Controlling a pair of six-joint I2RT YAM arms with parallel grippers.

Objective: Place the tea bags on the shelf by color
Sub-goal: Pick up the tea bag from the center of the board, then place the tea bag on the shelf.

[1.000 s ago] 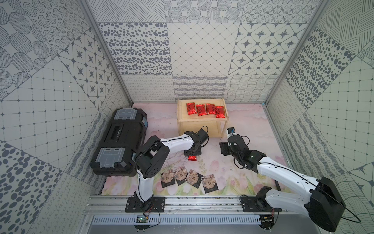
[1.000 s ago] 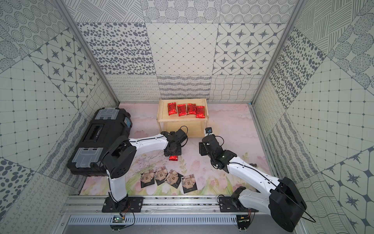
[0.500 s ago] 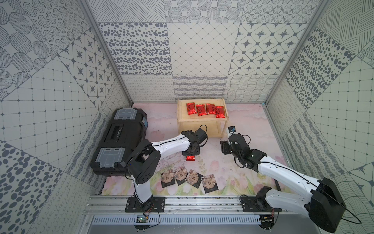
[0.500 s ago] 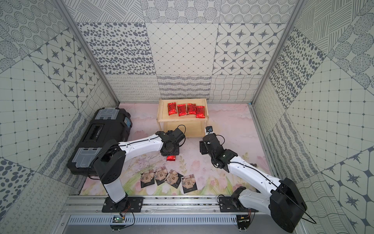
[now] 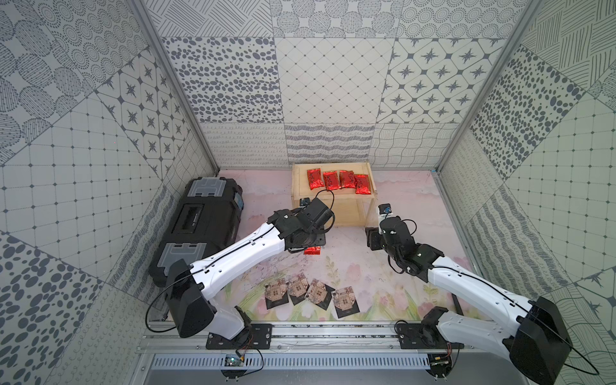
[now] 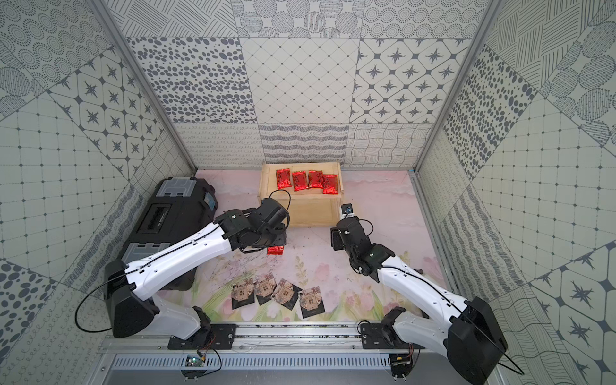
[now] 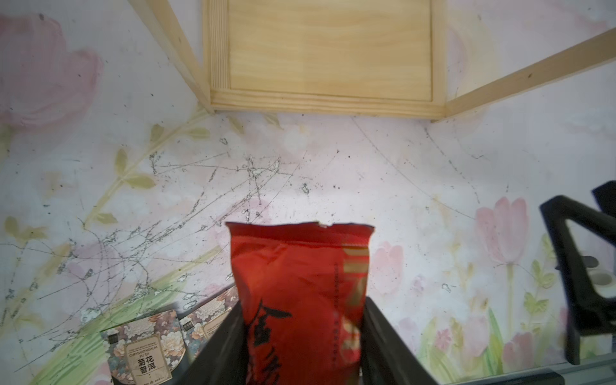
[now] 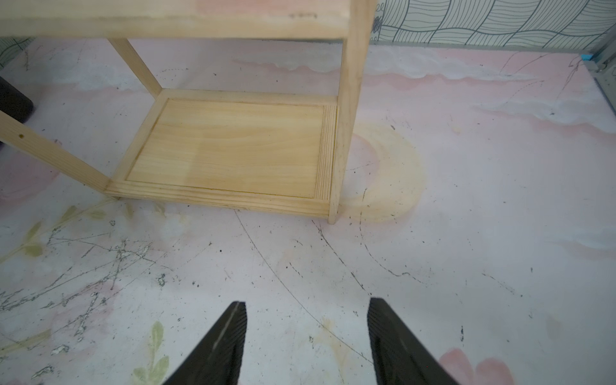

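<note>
Red tea bag [image 7: 293, 266] is hanging pinched in left pincer [image 7: 301, 306], presumably bound for shelf [image 7: 328, 103] ahead; right pincer [image 8: 306, 310] is hovering spread.

Five red tea bags [image 5: 315, 178], four black tea bags [image 5: 276, 294], one wooden shelf [image 5: 299, 188], one black toolbox [image 5: 200, 216]

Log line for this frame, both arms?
left gripper: shut on red sachet, short of shelf | right gripper: open, empty, over mat | shelf top: four red sachets | mat: four black sachets
</note>
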